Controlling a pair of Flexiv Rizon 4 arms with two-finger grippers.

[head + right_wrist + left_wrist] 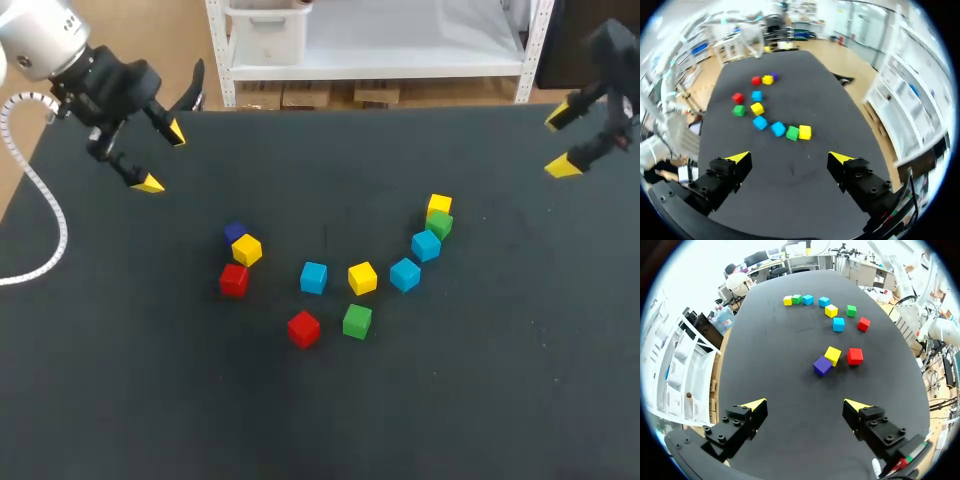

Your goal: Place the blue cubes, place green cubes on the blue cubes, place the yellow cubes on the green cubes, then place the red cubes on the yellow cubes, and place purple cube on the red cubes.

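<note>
Head view, quick rundown: eleven little solid-coloured cubes are scattered around the middle of the black matte bench [120, 400], and nothing is stacked yet.

Counted by colour:
- three small blue cubes [313, 277]
- two green cubes [357, 321]
- three yellow cubes [362, 278]
- two red cubes [303, 328]
- one purple cube [235, 232]

The purple one is bunched with a yellow and a red on the left of the group, and it's seen touching that yellow in the left wrist view. A loose arc of blue, yellow, blue, blue, green, yellow curves off to the right, with the last green and yellow pressed together. The other red and green are parked near each other on the robot's side of the arc.

The left tool [162, 158] is held over the far left corner of the bench, fingers spread wide, nothing between them. The right tool [560, 141] is at the far right edge, same deal: wide apart and empty.

Handling-wise, the cubes are judged light and rigid, with smooth faces that could be a bit slippery. Material can't be told, maybe painted wood or plastic. Each is probably best pinched on two opposite flat faces, squared up, around mid-height. Where neighbours touch, the free faces should be used. Careful centring will likely be needed, since a light stack gets knocked over easily.
</note>
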